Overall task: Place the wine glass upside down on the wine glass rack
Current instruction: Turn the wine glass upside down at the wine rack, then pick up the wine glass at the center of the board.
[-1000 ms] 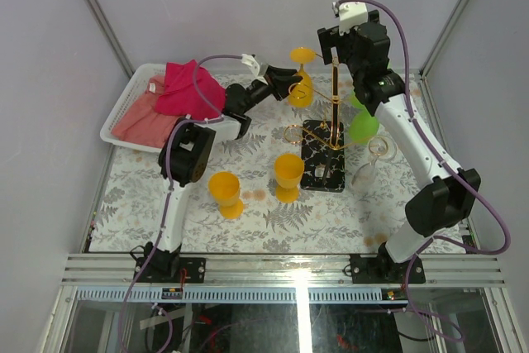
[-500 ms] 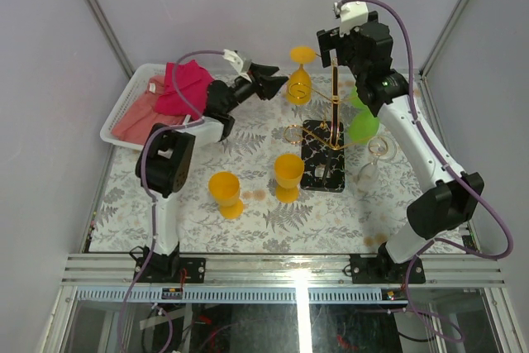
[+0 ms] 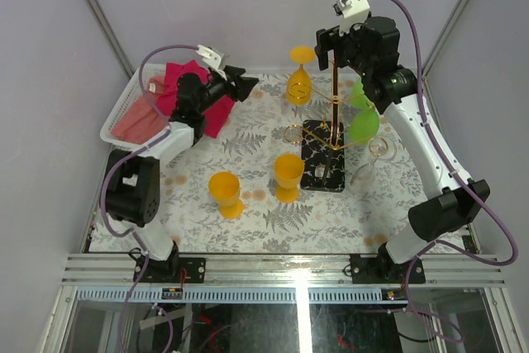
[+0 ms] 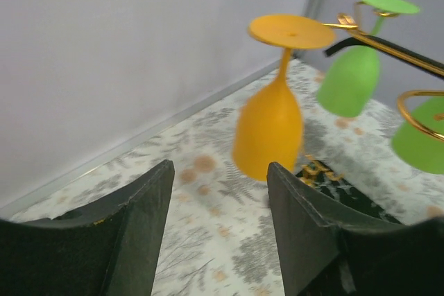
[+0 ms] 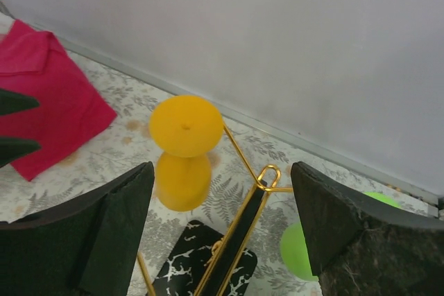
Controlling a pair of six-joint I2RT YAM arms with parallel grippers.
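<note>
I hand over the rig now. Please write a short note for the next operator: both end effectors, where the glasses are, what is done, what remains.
Left end effector: open, empty, apart from the rack, near the pink cloth.
Right end effector: open, empty, above the wine glass rack.
Done: hanging yellow wine glass is upside down on a rack arm; far green wine glass and near green wine glass hang opposite.
Left: yellow wine glass by the base and leftmost yellow wine glass stand upright on the table; clear wine glass is right of the base.
</note>
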